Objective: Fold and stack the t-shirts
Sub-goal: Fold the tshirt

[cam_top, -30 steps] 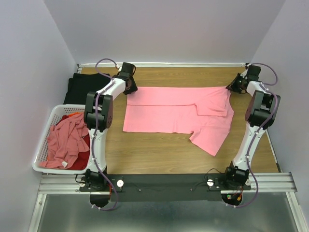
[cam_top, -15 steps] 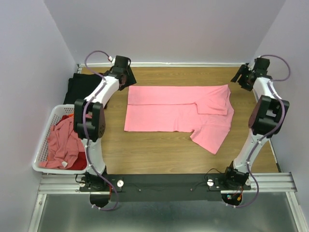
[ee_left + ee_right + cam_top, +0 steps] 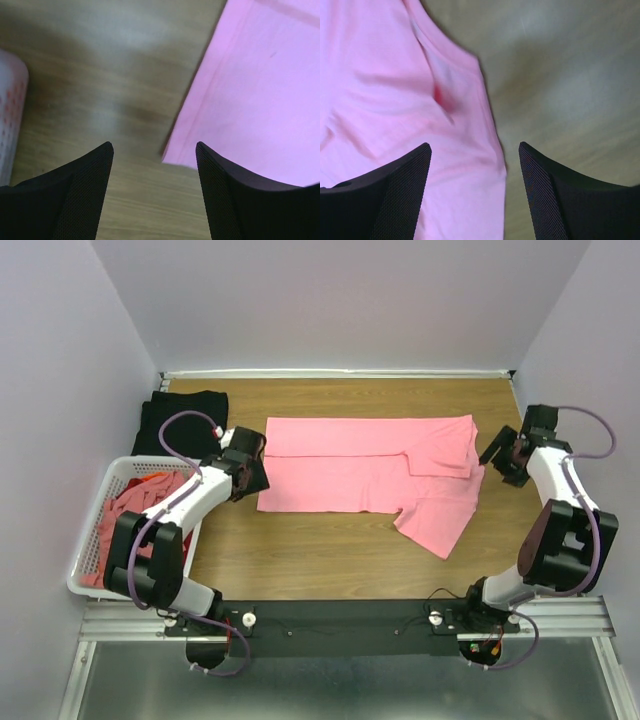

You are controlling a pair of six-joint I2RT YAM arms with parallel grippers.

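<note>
A salmon-pink t-shirt (image 3: 365, 472) lies spread flat across the middle of the table, one sleeve folded over its right part. My left gripper (image 3: 250, 468) hovers open at the shirt's left edge. In the left wrist view, the pink cloth's corner (image 3: 260, 95) sits just ahead of the empty left gripper (image 3: 154, 146). My right gripper (image 3: 497, 458) hangs open beside the shirt's right edge. Pink cloth (image 3: 395, 90) lies under the left finger of the right gripper (image 3: 474, 146). A black t-shirt (image 3: 180, 418) lies folded at the back left.
A white slatted basket (image 3: 88, 558) at the left edge holds crumpled pink (image 3: 135, 530) and red t-shirts. Its wall (image 3: 10, 110) shows in the left wrist view. Walls close in the table at the back and on both sides.
Both arms have drawn back from the shirt's far corners to its left and right sides. The pink shirt stays flat on the table, and both grippers now stand open.
</note>
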